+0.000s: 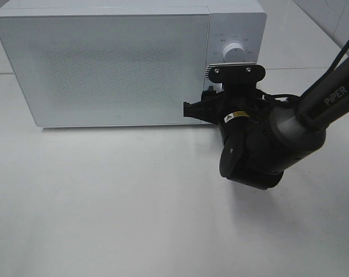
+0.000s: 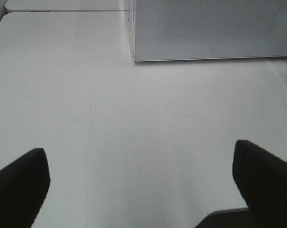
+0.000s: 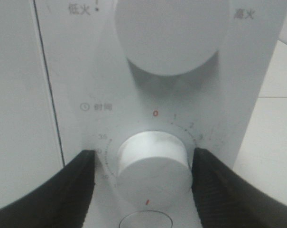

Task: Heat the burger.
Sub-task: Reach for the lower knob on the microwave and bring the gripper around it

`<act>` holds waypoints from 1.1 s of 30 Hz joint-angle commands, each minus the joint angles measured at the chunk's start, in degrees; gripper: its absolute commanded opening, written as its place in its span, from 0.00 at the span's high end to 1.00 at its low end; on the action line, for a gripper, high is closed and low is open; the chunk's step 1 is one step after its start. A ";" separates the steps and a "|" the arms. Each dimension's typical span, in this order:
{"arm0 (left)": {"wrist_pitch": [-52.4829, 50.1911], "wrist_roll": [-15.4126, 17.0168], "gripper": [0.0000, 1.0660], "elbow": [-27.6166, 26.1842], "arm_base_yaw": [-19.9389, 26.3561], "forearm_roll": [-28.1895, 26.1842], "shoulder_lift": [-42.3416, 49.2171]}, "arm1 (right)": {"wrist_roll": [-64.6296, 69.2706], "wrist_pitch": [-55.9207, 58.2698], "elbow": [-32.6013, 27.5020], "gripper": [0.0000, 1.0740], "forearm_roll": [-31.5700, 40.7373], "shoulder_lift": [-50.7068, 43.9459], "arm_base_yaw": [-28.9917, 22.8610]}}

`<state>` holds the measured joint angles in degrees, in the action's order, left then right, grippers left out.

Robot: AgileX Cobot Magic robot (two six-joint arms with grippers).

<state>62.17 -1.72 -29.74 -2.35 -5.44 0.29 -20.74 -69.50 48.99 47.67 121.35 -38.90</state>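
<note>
We read "PiPER" on the R arm [image 1: 334, 95]. On the microwave [image 1: 128, 63] panel we read 低火 and 高火 by the upper knob [image 3: 171, 33], then 时间, a red 0, and 1, 2, 3, 35 round the timer knob [image 3: 152, 166]. No view shows the burger, so we can't tell where it sits or how it looks. The door [image 1: 102, 72] is shut.

Count: 1 microwave, 2 knobs, 2 claws.

R claw [image 3: 143, 154]: partly open, fingers either side of the timer knob w/ a gap on one side, gripping nothing. L claw [image 2: 138, 156]: spread wide, empty, over the counter [image 2: 134, 95], microwave ahead of it.
</note>
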 commanded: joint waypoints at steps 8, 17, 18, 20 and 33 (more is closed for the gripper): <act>-0.80 0.29 0.05 0.11 0.00 -0.11 1.03 | 0.11 -3.90 0.57 0.97 -0.52 -0.23 0.23; -0.80 0.29 0.05 0.11 0.00 -0.11 1.03 | 0.69 -4.07 0.57 1.00 -0.57 -0.23 0.23; -0.80 0.29 0.05 0.11 0.00 -0.11 1.03 | 2.18 -4.01 0.57 1.00 -0.57 -0.23 0.23; -0.80 0.29 0.05 0.11 0.00 -0.11 1.03 | 4.24 -4.18 0.57 1.00 -0.63 -0.23 0.23; -0.80 0.29 0.05 0.11 0.00 -0.11 1.03 | 24.58 -5.61 0.57 1.00 -7.73 -0.29 0.23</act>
<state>62.17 -1.72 -29.74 -2.35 -5.44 0.29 -0.69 -69.79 48.64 46.18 121.35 -38.73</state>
